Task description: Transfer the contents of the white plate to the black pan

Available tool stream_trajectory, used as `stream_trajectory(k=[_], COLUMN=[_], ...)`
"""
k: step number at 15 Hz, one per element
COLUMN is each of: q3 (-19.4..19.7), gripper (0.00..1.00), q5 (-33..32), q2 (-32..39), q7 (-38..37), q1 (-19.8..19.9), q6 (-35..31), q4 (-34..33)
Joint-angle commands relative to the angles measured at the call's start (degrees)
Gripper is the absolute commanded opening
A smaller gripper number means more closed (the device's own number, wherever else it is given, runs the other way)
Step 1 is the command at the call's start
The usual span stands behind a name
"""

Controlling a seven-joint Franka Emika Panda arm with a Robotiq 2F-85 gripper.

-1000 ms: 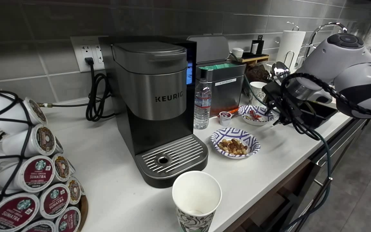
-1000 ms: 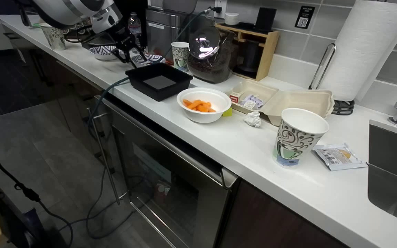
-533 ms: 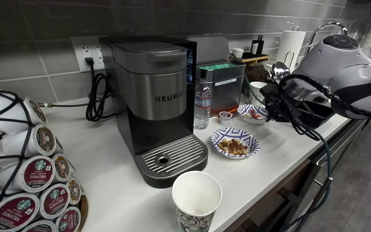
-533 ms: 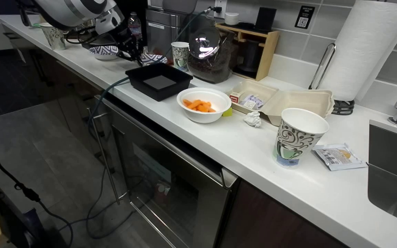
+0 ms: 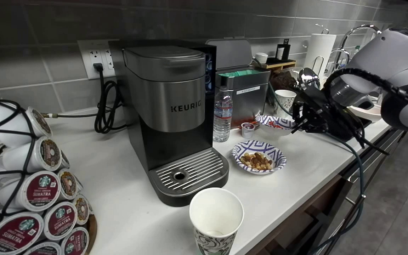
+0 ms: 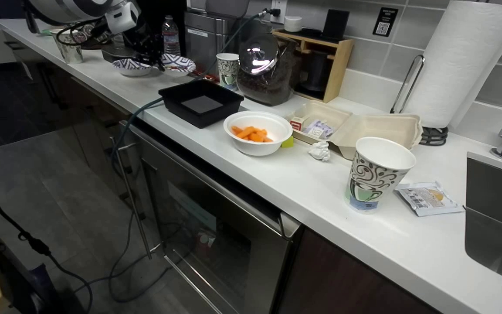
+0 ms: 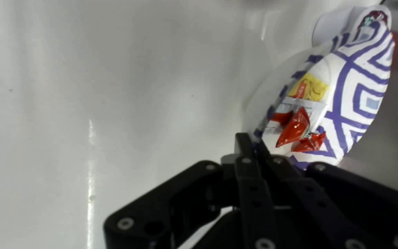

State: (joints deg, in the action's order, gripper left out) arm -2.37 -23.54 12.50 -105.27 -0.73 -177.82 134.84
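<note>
tool [image 7: 254, 145]: it is pressed together, pinching the rim of the white plate [image 7: 351, 90];
plate: blue-patterned, it is tilted; whether its bottom touches the tabletop [image 6: 303, 187], i cannot tell;
contents: some red wrapped pieces [image 7: 295, 128] and a yellow packet [image 7: 310, 87], both inside the plate;
black pan [image 6: 201, 104]: upright on the tabletop, apart from the plate;
white bowl [image 6: 257, 147]: just beside the pan, with carrots [image 6: 253, 134] in it.

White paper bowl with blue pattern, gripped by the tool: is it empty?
Not empty: in the wrist view, shiny red and yellow wrappers show inside the bowl.
</note>
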Motion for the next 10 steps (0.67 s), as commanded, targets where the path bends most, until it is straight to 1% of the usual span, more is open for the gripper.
stream_trajectory(k=[1, 3, 4, 5, 6, 8, 10], q3=[-9.15, -11.55, -8.96, -7.88, -5.70, -4.19, -3.74], gripper=[0.01, 0.01, 0.01, 0.01, 0.01, 0.01, 0.01], q5=[7.54, 10.54, 9.34, 8.77, 4.42, 1.59, -3.20], q2=[-8.23, -13.18, -17.37, -20.20, -23.43, -28.27, -31.34], q7=[11.21, 15.02, 13.35, 12.96, 9.59, 9.10, 7.38], q1=[7.64, 10.24, 10.14, 10.64, 12.20, 16.09, 20.94], q6=[0.52, 2.04, 4.99, 7.12, 10.74, 16.49, 22.36], q4=[8.95, 13.09, 15.06, 16.47, 17.24, 17.68, 16.12])
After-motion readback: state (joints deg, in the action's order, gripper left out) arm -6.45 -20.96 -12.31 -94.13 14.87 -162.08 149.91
